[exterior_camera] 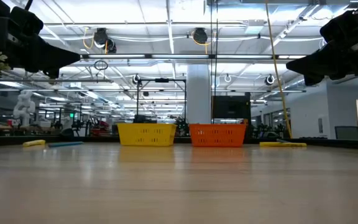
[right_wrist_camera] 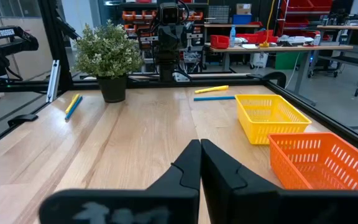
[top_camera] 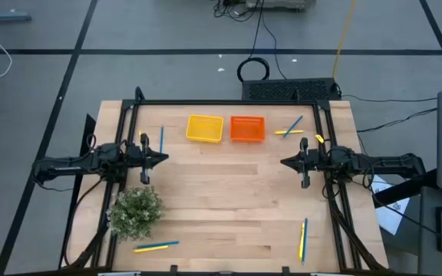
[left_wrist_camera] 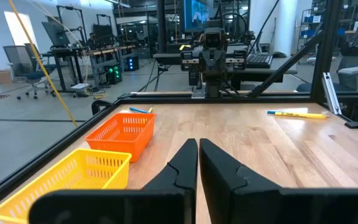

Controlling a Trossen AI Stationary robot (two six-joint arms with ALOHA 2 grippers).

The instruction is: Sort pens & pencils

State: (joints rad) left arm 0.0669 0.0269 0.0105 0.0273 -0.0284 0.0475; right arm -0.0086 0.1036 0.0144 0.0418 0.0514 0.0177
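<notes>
The pens and pencils lie in four small groups on the wooden worktop (top_camera: 229, 199), none of them in a tray. At the far left, a blue stick (top_camera: 161, 139) lies beside a short yellow one (top_camera: 143, 139), just ahead of the left arm. At the far right, a blue stick (top_camera: 294, 124) crosses a yellow one (top_camera: 288, 132) just beside the orange tray (top_camera: 247, 129). Near the front right edge, a blue stick (top_camera: 305, 234) and a yellow stick (top_camera: 301, 244) lie side by side, touching or nearly so. At the front left, a yellow stick (top_camera: 150, 248) and a blue one (top_camera: 168, 244) lie side by side, just in front of the potted green plant (top_camera: 136, 211).

The yellow tray (top_camera: 205, 128) and the orange tray stand next to each other at the far middle of the worktop, close but apart, and both look empty.

The left pincer (top_camera: 164, 159) hovers above the left side of the worktop, pointing toward the centre, its fingers (left_wrist_camera: 185, 167) clenched with only a thin slit between them and nothing held. The right pincer (top_camera: 284, 162) hovers at the right side, facing the left one across the worktop, its fingers (right_wrist_camera: 188, 165) pressed together and also empty. Both are well apart from every stick.
</notes>
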